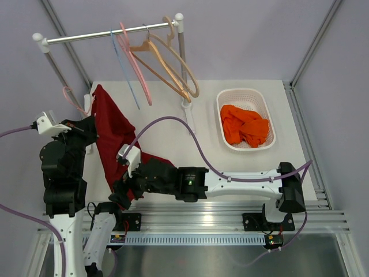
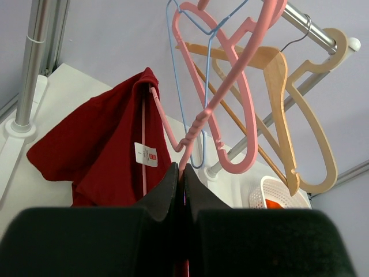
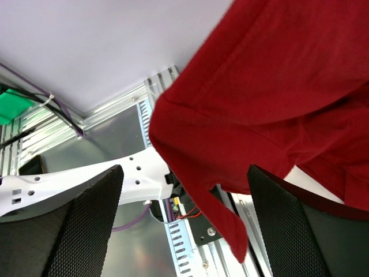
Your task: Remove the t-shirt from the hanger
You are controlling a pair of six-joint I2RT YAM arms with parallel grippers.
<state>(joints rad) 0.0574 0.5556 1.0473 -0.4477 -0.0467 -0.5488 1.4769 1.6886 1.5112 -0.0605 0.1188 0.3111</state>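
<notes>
A red t-shirt (image 1: pixel 115 135) hangs on a pink hanger (image 2: pixel 163 118) at the table's left side. Its collar and white label face the left wrist camera. My left gripper (image 1: pixel 86 122) is shut on the pink hanger's neck just outside the collar (image 2: pixel 183 168). The shirt (image 2: pixel 98 150) drapes down and away from the left gripper. My right gripper (image 1: pixel 118 193) stands open at the shirt's lower hem near the table's front edge. In the right wrist view a corner of the red cloth (image 3: pixel 230 231) dangles between the wide-spread fingers (image 3: pixel 86 225), touching neither pad.
A clothes rack rail (image 1: pixel 109 36) at the back carries a pink hanger (image 1: pixel 135 66), a blue one (image 1: pixel 124 75) and wooden ones (image 1: pixel 173 69). Its right post base (image 1: pixel 187 105) stands mid-table. A white basket (image 1: pixel 228 98) with orange cloth (image 1: pixel 245 127) sits at the right.
</notes>
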